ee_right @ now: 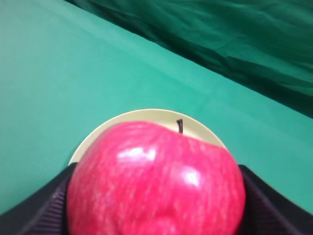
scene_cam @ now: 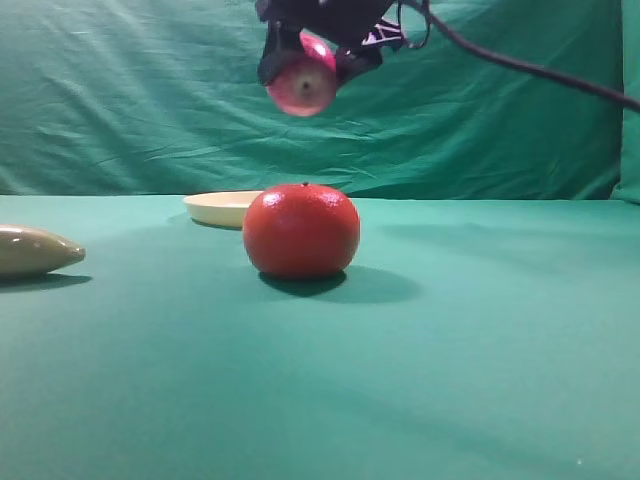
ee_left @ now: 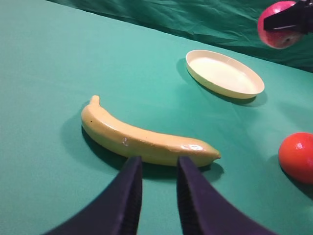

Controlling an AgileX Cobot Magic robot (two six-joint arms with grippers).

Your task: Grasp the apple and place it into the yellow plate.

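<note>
Above the yellow plate [ee_right: 93, 137] — apple [ee_right: 156, 181] (glossy pink)

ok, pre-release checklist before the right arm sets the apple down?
1. Apple held by right pincer: ok, dark pads sit against both sides of it.
2. Apple lifted off the table: ok, the high view shows it well above the cloth.
3. Yellow plate under the apple: ok in the right wrist view, its rim shows right behind the fruit; exact centring cannot tell.
4. Plate free of objects: ok, the left wrist view shows it bare.
5. Orange-red fruit and banana away from the plate: ok, both lie apart from it.
6. Left pincer out of the way: ok, it hovers near the banana.
</note>
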